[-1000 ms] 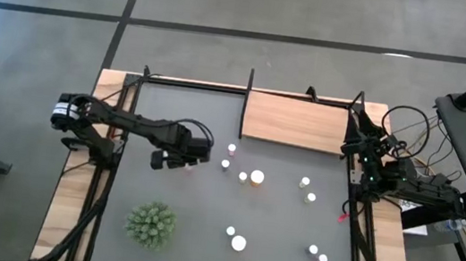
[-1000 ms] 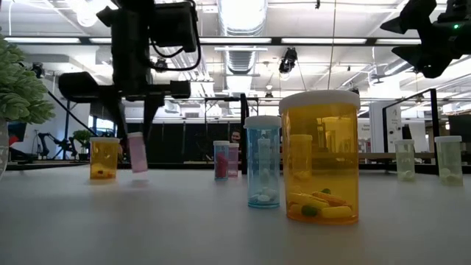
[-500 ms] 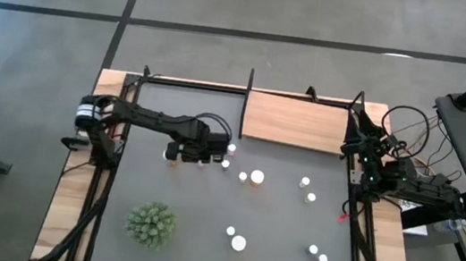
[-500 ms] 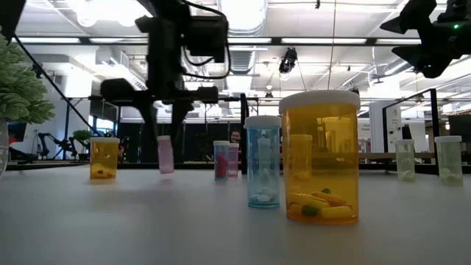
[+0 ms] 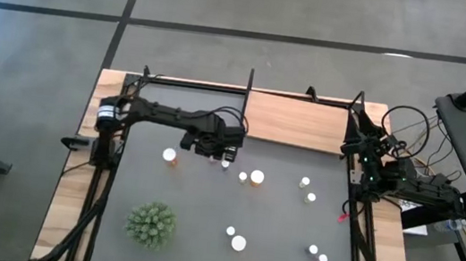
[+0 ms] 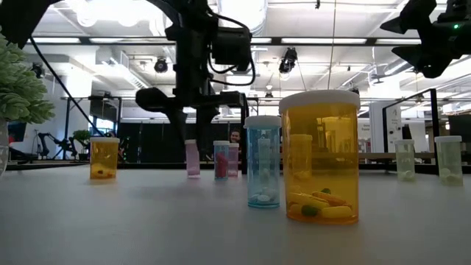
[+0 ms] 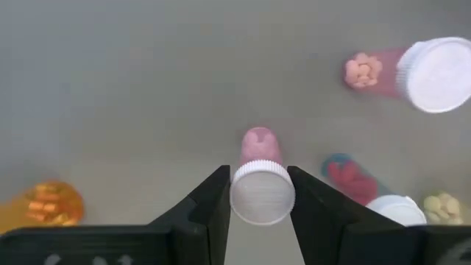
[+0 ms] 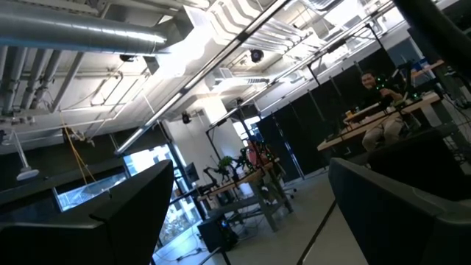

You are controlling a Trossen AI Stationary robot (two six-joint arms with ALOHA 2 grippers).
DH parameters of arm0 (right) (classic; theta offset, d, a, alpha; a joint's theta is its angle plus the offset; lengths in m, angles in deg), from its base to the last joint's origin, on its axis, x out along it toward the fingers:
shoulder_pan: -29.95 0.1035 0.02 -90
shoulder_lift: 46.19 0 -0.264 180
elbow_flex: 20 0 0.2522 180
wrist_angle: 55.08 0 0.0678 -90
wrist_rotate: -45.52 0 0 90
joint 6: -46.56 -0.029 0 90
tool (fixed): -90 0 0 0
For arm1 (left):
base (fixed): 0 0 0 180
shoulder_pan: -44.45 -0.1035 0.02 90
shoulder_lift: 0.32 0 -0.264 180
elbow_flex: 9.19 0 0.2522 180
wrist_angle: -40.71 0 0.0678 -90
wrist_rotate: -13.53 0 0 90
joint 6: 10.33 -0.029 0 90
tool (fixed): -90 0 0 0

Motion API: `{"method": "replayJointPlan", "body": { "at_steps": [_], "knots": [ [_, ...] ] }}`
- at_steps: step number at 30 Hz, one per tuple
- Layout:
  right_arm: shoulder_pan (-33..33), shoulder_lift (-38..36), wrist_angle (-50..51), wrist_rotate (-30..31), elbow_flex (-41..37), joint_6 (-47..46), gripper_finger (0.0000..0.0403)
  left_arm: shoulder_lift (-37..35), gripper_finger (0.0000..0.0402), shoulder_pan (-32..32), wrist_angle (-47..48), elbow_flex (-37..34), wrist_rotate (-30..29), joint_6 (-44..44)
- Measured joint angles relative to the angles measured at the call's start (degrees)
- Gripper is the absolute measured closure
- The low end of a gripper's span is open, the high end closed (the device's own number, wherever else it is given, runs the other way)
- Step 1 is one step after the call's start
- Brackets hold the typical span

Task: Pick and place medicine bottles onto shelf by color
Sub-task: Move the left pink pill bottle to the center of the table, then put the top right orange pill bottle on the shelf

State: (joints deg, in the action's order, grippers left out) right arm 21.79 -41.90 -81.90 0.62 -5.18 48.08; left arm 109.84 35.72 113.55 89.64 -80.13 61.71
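Note:
My left gripper [image 5: 215,153] is over the middle of the dark mat, shut on a small pink bottle with a white cap [image 7: 261,193]; the bottle also shows in the low view [image 6: 193,157]. Another pink bottle [image 7: 433,66] and a blue-walled one [image 7: 346,173] stand just beyond it, and an orange bottle [image 5: 171,156] stands behind the gripper toward the left. Several more bottles stand on the mat, among them a wide orange one [image 5: 257,179]. The wooden shelf [image 5: 295,122] lies at the far edge. My right gripper [image 8: 250,191] is open and empty, raised at the table's right edge. My left gripper pinches the pink bottle's white cap [image 7: 235,193] between its two fingers, one on each side. The fingers point down from above. The bottle hangs upright below them, its pink body [image 7: 259,143] low over the mat; whether its base touches the mat, I cannot tell.
A green spiky plant [image 5: 150,224] stands near the front left. Bottle pairs stand at the centre right [image 5: 307,190], front centre [image 5: 235,237] and front right [image 5: 318,253]. Black frame posts [image 5: 250,83] rise at the shelf's corners.
My left gripper has carried the pink bottle toward the table's right and a little toward the far edge, nearer the shelf, keeping it upright and shut in the fingers. The orange bottle it passed now stands uncovered behind it.

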Motion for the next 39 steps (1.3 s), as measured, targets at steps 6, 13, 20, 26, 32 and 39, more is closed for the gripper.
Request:
{"method": "replayJointPlan", "body": {
  "at_steps": [6, 13, 20, 26, 32, 39],
  "knots": [
    [0.0, 0.0, 0.0, 0.0, 0.0, 0.0, 0.0051, 1.5, 0.0300, -0.4, -0.2, 1.6, -1.1, -7.6],
    [0.0, 0.0, 0.0, 0.0, 0.0, 0.0, 0.0051, 2.3, 0.0300, -0.7, -0.6, 2.3, -1.4, -14.0],
    [0.0, 0.0, 0.0, 0.0, 0.0, 0.0, 0.0051, 2.3, 0.0286, -0.7, -1.2, 2.3, -1.6, -15.4],
    [0.0, 0.0, 0.0, 0.0, 0.0, 0.0, 0.0051, 2.4, 0.0257, -0.7, -1.7, 2.2, -1.6, -17.5],
    [0.0, 0.0, 0.0, 0.0, 0.0, 0.0, 0.0051, 1.6, 0.0213, -0.7, -1.6, 2.2, -3.1, -20.2],
    [0.0, 0.0, 0.0, 0.0, 0.0, 0.0, 0.0051, -1.0, 0.0171, -0.6, -1.1, 2.1, -3.8, -22.9]
  ]
}}
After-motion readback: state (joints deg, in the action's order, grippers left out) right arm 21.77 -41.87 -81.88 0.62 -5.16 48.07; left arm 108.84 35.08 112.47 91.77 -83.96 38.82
